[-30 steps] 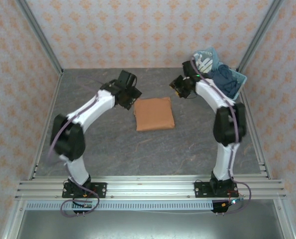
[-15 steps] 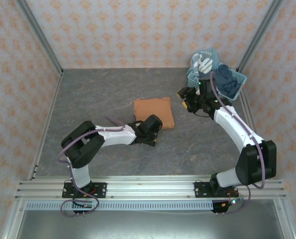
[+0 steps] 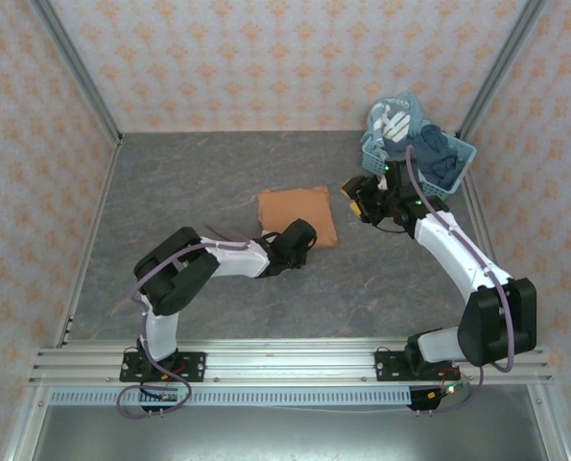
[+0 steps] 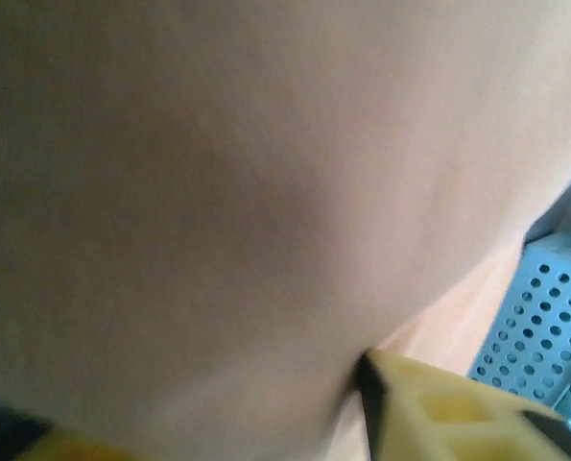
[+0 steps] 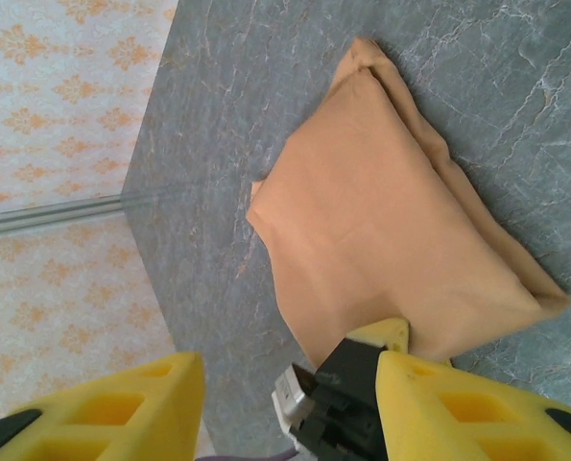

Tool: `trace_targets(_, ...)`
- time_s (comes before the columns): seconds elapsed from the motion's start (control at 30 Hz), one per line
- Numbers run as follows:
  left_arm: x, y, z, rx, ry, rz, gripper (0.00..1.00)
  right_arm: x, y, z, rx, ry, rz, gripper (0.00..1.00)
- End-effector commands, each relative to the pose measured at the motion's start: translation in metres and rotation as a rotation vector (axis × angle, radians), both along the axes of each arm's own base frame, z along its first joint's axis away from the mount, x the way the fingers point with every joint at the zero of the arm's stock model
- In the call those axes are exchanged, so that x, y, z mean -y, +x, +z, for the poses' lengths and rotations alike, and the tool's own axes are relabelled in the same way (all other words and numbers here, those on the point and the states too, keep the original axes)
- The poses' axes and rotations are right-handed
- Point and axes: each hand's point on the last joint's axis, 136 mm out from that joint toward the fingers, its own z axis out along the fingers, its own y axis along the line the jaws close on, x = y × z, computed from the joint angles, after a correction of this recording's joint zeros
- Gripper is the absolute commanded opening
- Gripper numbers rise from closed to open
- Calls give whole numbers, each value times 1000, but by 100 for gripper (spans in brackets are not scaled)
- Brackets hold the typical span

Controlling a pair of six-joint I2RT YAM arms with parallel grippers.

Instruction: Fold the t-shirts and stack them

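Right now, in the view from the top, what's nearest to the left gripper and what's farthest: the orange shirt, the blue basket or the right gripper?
1. Orange shirt: middle of the table, its near edge right against the left gripper.
2. Right gripper: just past the shirt's right side.
3. Blue basket: in the far right corner, beyond the right gripper.

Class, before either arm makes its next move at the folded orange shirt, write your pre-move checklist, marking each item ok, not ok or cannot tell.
1. T-shirt lies folded flat on the table: ok.
2. Left gripper sits at its near edge: ok.
3. Left gripper has hold of fabric: cannot tell.
4. Right gripper open, apart from the shirt: ok.
5. Basket stands apart from the shirt: ok.
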Motion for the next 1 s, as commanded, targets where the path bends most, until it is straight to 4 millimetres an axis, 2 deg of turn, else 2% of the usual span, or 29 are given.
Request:
trace_targets(0.0, -26, 22, -6, 0, -14, 149, 24, -2, -4, 5, 14, 8, 12, 49)
trace_targets(0.07, -47, 30, -5, -5, -4, 187, 4, 0, -5, 6, 11, -5, 18, 45)
trace_targets(0.1, -57, 32, -5, -11, 2, 203, 0, 0, -5, 7, 14, -11, 21, 44)
trace_targets(0.17, -88, 42, -6, -7, 42, 220, 0, 1, -6, 9, 15, -28, 32, 43)
trace_targets(0.23, -115, 56, 5, 4, 64, 197, 0, 1, -7, 11, 21, -43, 43, 43)
trace_targets(0.4, -191, 84, 10, -42, 179, 2, 0, 1, -6, 12, 30, -59, 63, 41)
trace_targets(0.5, -246, 89, 3, -107, 213, -63, 0, -1, -5, 10, 27, -59, 74, 41)
trace_targets(0.57, -289, 93, 1, -119, 231, -56, 0, -2, -3, 7, 24, -60, 76, 41)
trace_targets(0.6, -305, 96, 4, -121, 242, -53, 0, -2, -2, 6, 23, -58, 75, 41)
trace_targets(0.63, -323, 98, -5, -147, 245, -54, 0, -3, -1, 4, 20, -56, 74, 41)
trace_targets(0.7, -350, 109, -7, -156, 243, -55, 0, -3, 2, 1, 15, -53, 72, 40)
trace_targets(0.83, -390, 132, -8, -160, 265, -76, 0, -6, 7, -3, 4, -44, 72, 39)
trace_targets(0.97, -411, 152, -8, -147, 269, -79, 0, -7, 9, -4, -1, -45, 73, 38)
